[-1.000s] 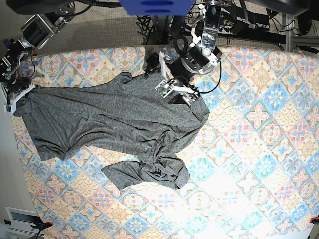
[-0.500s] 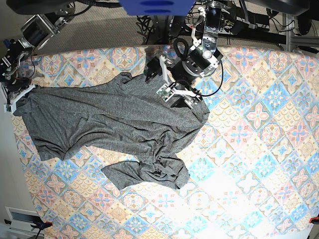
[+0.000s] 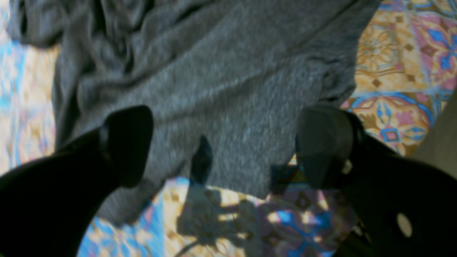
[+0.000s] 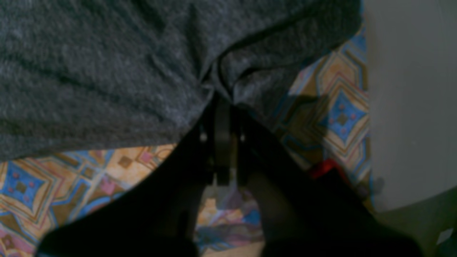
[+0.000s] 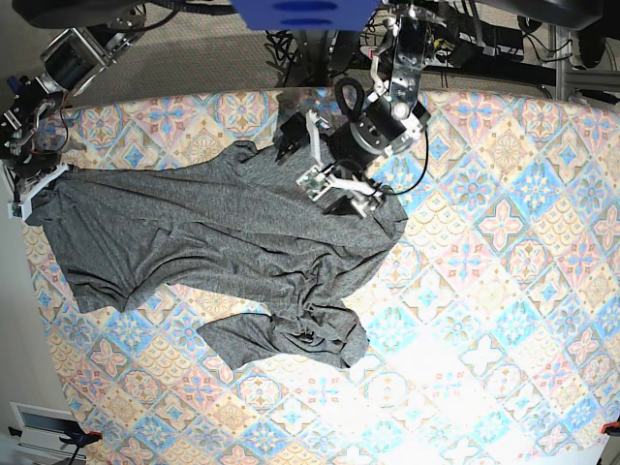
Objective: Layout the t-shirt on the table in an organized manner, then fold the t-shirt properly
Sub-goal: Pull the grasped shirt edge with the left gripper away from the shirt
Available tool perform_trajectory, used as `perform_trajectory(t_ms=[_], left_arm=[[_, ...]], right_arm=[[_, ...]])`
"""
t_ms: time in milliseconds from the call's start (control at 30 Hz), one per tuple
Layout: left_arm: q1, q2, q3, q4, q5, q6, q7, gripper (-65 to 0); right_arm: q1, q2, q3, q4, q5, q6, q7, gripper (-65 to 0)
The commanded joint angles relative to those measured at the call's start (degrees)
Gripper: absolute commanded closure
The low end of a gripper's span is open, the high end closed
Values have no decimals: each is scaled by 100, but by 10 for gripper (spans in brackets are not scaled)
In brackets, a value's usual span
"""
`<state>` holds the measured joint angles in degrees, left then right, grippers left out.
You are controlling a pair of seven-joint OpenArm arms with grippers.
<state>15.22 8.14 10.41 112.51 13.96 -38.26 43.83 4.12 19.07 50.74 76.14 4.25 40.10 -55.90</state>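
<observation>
Now my left claw (image 5: 334, 184) has shifted slightly toward 7 o'clock over the t-shirt (image 5: 223, 247), jaws spread wide and empty. My right claw (image 4: 223, 107) stays clenched on the shirt's edge at 9 o'clock. Rumpled dark-grey cloth sprawls across the surface (image 5: 504, 291), bunched near 6 o'clock.

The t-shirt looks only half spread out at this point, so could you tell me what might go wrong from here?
1. The right gripper is shut on the t-shirt right at the table edge; a further pull could drag cloth over the side.
2. The left gripper hangs open above the hem; closing there might pinch only one layer.
3. The bunched lower part could get folded in unless smoothed first.
</observation>
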Motion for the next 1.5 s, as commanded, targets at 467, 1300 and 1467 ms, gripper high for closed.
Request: perform_trajectory(t_ms=[467, 1300, 1467], left_arm=[[-762, 34, 150, 94, -11, -82, 1291, -316], [311, 86, -193, 77, -248, 613, 1309, -436], [451, 86, -1222, 77, -2130, 261, 1326, -465]], right_arm=[[67, 155, 12, 127, 19, -10, 91, 0], [58, 146, 12, 100, 10, -10, 56, 0], [67, 67, 12, 127, -605, -10, 82, 0]])
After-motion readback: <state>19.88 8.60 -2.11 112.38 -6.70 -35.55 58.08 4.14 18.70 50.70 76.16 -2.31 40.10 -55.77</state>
